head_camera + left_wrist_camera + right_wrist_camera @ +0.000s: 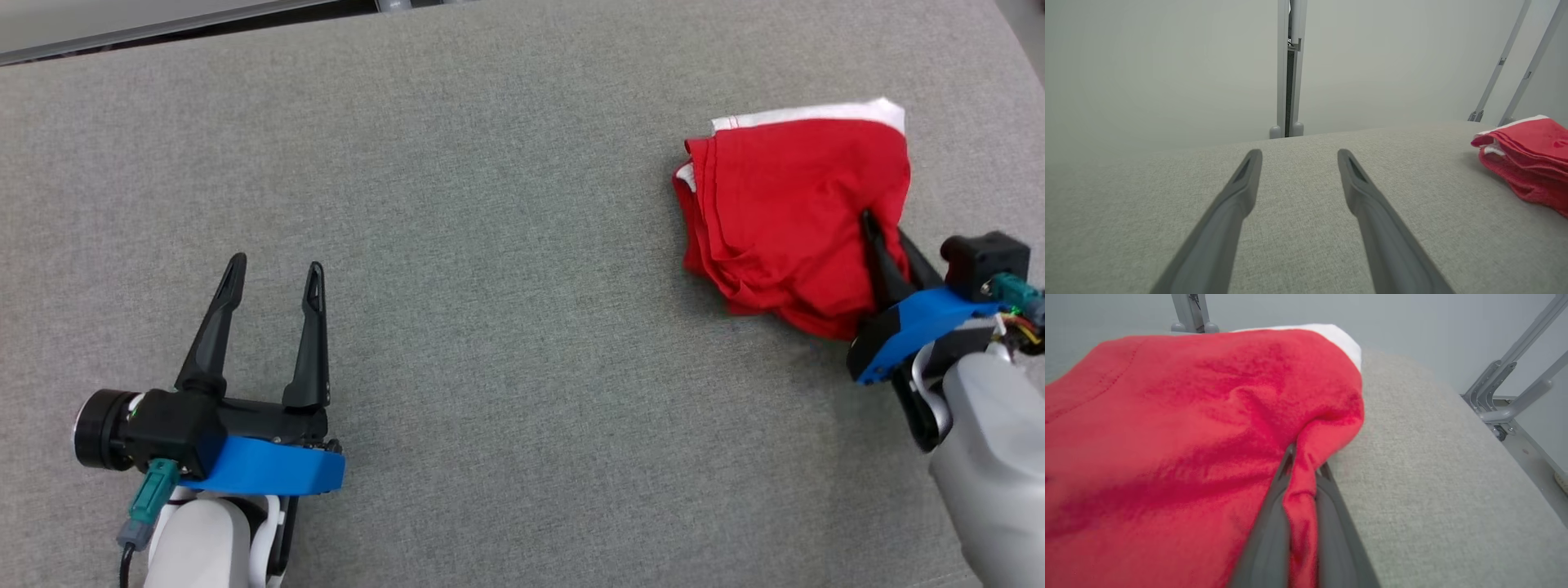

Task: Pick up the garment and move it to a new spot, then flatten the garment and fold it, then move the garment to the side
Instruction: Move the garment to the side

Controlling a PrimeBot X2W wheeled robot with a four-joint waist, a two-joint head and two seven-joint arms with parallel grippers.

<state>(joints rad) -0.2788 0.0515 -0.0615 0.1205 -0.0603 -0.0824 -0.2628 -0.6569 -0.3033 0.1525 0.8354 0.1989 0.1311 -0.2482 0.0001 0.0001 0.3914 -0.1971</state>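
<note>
Two grippers, one busy. The right gripper (883, 224) is pinched narrow on a raised ridge of the red garment (792, 204). In the right wrist view, cloth runs up between both dark fingers (1274, 522), so it holds fabric, not air.

From that pinch the garment's bulk spreads toward 10–11 o'clock in the head view, so the grip sits at the pile's 4–5 o'clock corner. The garment is a loose, bunched stack, roughly square with no clear long axis. Layered edges face 9 o'clock and a white band (808, 114) runs along the 12 o'clock edge. It rests on the grey padded table (490, 245), far toward the 3 o'clock side.

The left gripper (276, 263) stands wide open and empty, well apart at about 8 o'clock from the garment, fingers pointing to 12.

Judgement: the right arm is clearly nearer and owns the move. Free surface lies toward 9 o'clock, so a drag from a trailing corner may let the layers slide open.
</note>
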